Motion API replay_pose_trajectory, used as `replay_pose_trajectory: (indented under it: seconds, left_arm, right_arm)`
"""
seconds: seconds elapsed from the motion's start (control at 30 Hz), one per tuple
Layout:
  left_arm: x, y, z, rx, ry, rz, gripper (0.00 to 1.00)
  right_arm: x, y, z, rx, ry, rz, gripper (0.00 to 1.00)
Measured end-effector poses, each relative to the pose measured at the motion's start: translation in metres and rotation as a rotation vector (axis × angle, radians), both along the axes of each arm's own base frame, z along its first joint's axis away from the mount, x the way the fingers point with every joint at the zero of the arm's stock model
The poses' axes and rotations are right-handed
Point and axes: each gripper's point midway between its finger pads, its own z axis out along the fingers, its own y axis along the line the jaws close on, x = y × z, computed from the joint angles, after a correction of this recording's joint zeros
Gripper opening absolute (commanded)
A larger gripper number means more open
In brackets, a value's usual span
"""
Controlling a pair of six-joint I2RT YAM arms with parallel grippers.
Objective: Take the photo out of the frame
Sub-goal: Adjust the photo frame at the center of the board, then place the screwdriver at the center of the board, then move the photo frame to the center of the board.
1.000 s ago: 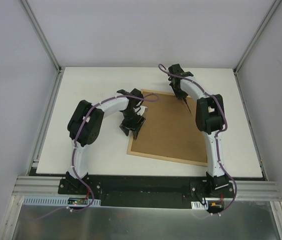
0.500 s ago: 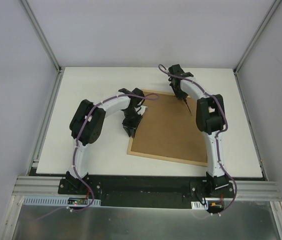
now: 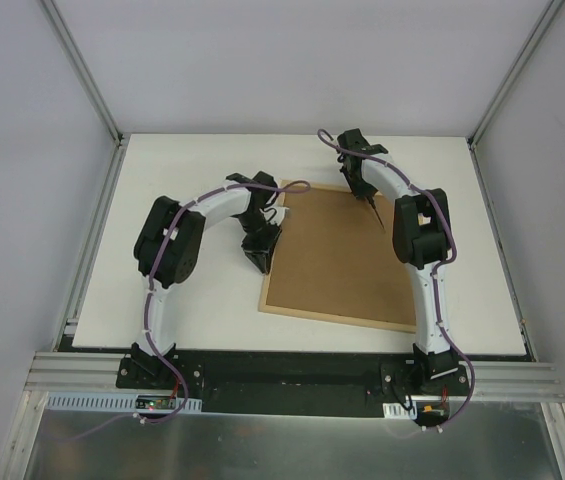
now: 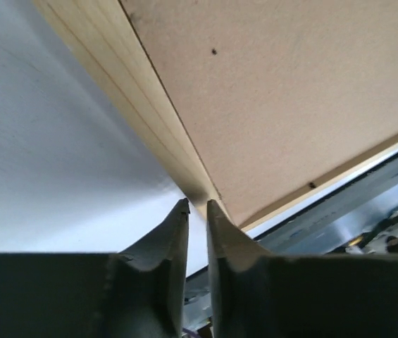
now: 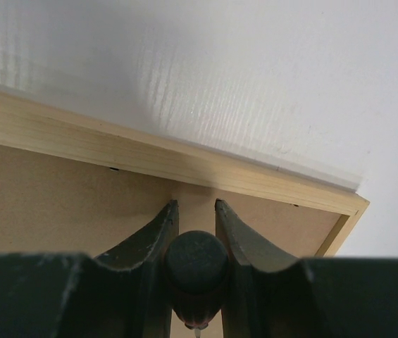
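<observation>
The frame (image 3: 342, 262) lies face down on the white table, its brown fibreboard back up inside a thin light wood rim. The photo is hidden under it. My left gripper (image 3: 260, 260) stands at the frame's left edge. In the left wrist view its fingers (image 4: 197, 204) are almost together with nothing between them, and the tips are at the wood rim (image 4: 149, 120). My right gripper (image 3: 360, 186) is over the far side of the back, shut on a dark-handled screwdriver (image 5: 196, 264). The screwdriver's thin shaft (image 3: 373, 212) points down at the board, near the far rim (image 5: 149, 158).
White table (image 3: 192, 300) with grey walls on three sides. A black rail with the arm bases (image 3: 282, 375) runs along the near edge. Bare table surface shows left of and beyond the frame.
My left gripper's fingers closed up and it shifted a little along the frame's left edge; its elbow swung left. The right arm and screwdriver have not moved.
</observation>
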Motion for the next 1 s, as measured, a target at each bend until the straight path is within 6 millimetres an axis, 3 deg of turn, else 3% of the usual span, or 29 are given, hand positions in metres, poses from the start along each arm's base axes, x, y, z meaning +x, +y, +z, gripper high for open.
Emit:
replay_pose_trajectory:
  seconds: [0.13, 0.23, 0.33, 0.4, 0.5, 0.6, 0.67, 0.8, 0.9, 1.0]
  left_arm:
    - [0.009, -0.001, 0.005, -0.069, 0.000, 0.019, 0.36]
    - [0.019, 0.005, 0.010, -0.088, -0.020, 0.045, 0.40]
    - [0.029, 0.013, 0.017, -0.084, -0.067, 0.058, 0.42]
    - [0.038, 0.017, 0.021, -0.068, -0.110, 0.055, 0.43]
    - [0.050, 0.014, 0.026, -0.043, -0.178, 0.040, 0.45]
    - [0.058, 0.008, 0.033, -0.029, -0.229, 0.022, 0.48]
    - [0.063, 0.000, 0.037, -0.025, -0.265, 0.005, 0.51]
    - [0.068, -0.016, 0.035, 0.000, -0.320, -0.039, 0.52]
    - [0.064, -0.023, 0.023, 0.033, -0.320, -0.069, 0.52]
    - [0.062, -0.024, 0.008, 0.068, -0.304, -0.086, 0.52]
  right_arm:
    - [-0.004, 0.007, 0.002, 0.048, 0.017, 0.017, 0.00]
    - [-0.019, 0.014, 0.010, 0.100, 0.048, 0.043, 0.00]
    - [-0.036, 0.015, 0.037, 0.137, 0.066, 0.073, 0.00]
    - [-0.049, 0.010, 0.065, 0.149, 0.053, 0.092, 0.00]
    - [-0.076, -0.015, 0.102, 0.151, 0.029, 0.093, 0.00]
    - [-0.114, -0.065, 0.119, 0.127, 0.057, 0.029, 0.00]
    - [-0.135, -0.102, 0.111, 0.106, 0.098, -0.042, 0.00]
    - [-0.182, -0.159, 0.060, 0.059, 0.256, -0.174, 0.00]
    - [-0.217, -0.179, 0.027, 0.034, 0.381, -0.227, 0.01]
    - [-0.224, -0.185, 0.014, 0.025, 0.419, -0.240, 0.02]
